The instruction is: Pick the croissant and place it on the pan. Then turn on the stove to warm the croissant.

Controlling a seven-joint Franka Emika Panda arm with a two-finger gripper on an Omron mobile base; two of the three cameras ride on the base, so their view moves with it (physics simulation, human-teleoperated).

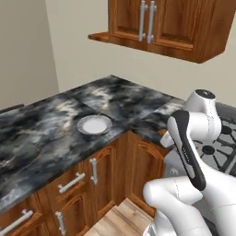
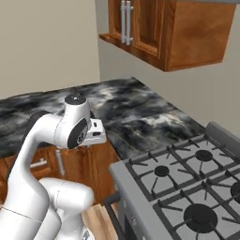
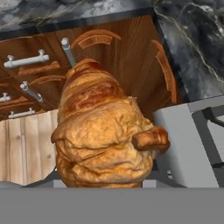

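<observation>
1. A large golden-brown flaky croissant [image 3: 103,131] is seen close up in the hand view, directly in front of the camera, above the wooden floor [image 3: 26,144] and the brown wooden cabinet fronts [image 3: 127,57].
2. The gripper [image 3: 103,181] is taken to be closed on the croissant; its dark fingertips are hidden behind the pastry, so the contact itself cannot be made out.
3. In the left base view, a small orange-brown corner of the pastry [image 1: 162,133] is seen beside the white arm [image 1: 193,138]; the rest is hidden by the arm.
4. In the right base view, the hand [image 2: 96,132] is seen above the near edge of the dark marbled stone counter [image 2: 140,112], just left of the grey steel gas stove [image 2: 140,197]; the fingers are hidden.
5. The stove is cut off at the right and bottom edges, so a few black burners [image 2: 200,216] under dark grates are seen.
6. A round white plate [image 1: 94,124] is seen lying on the counter in the left base view, left of the arm and well apart from it.
7. Upper wooden wall cabinets [image 1: 161,23] are cut off by the top edge.
</observation>
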